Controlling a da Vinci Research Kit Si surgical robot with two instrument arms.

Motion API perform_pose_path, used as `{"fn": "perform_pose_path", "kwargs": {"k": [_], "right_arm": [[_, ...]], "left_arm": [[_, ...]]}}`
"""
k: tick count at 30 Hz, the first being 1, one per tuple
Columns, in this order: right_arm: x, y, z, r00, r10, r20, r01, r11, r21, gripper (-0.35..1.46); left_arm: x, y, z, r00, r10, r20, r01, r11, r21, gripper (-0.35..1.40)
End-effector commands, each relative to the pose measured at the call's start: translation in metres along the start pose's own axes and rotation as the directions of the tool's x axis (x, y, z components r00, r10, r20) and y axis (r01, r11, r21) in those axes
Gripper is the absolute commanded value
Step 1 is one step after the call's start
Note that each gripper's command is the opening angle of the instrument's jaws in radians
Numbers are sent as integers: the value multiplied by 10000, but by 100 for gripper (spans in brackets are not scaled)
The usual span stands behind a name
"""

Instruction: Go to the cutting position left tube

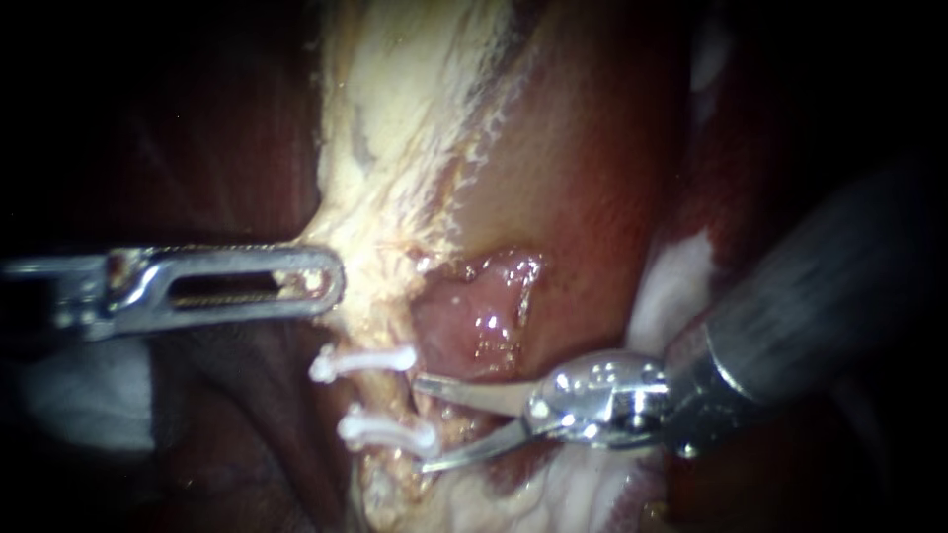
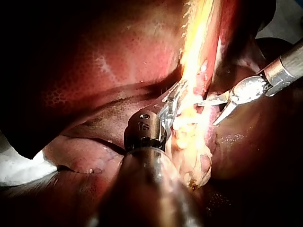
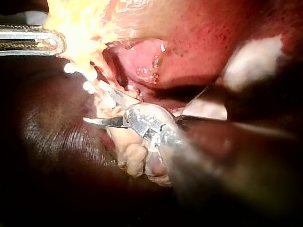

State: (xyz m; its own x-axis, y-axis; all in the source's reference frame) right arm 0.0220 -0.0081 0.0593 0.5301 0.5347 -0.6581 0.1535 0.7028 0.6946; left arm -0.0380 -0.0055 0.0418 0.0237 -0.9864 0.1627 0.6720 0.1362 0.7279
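Hovering, curved steel blades spread, my right instrument (image 1: 423,425) sits just beside the pale clipped tube (image 1: 393,400); the approach looks nearly complete. My left slotted instrument (image 1: 331,282) pinches pale fatty tissue (image 1: 395,128); next, the blades must straddle the tube between its white clips (image 1: 360,363).

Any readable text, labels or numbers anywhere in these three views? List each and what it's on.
Legible text in one view only.
Left instrument: one small engraved mark on its wrist housing, seen in the left wrist view, reading roughly "IS" or "15".
Right instrument: bare metal, no text visible.
Upper white clip, lower white clip, pale tissue: no text.
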Motion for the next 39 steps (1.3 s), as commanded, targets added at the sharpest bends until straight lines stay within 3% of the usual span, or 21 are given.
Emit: {"fn": "perform_pose_path", "kwargs": {"k": [1,10,24,33,39], "right_arm": [[0,1,2,10000,-9,8,9,10000,13,143],[0,13,10,10000,74,23,-74,10000,-37,143],[2,17,23,10000,53,18,-53,9999,-91,143],[1,24,44,10000,30,6,-30,9999,138,143],[2,26,48,9996,-135,-228,147,9986,511,143]], "left_arm": [[0,0,0,10000,-3,26,3,10000,10,-35],[1,-2,-2,10000,-6,28,6,10000,7,-35],[2,-5,-2,10000,-18,40,18,10000,-7,-35],[2,-7,-2,10000,-22,45,22,10000,-13,-35],[3,-8,-2,10000,-24,48,24,10000,-16,-35]]}}
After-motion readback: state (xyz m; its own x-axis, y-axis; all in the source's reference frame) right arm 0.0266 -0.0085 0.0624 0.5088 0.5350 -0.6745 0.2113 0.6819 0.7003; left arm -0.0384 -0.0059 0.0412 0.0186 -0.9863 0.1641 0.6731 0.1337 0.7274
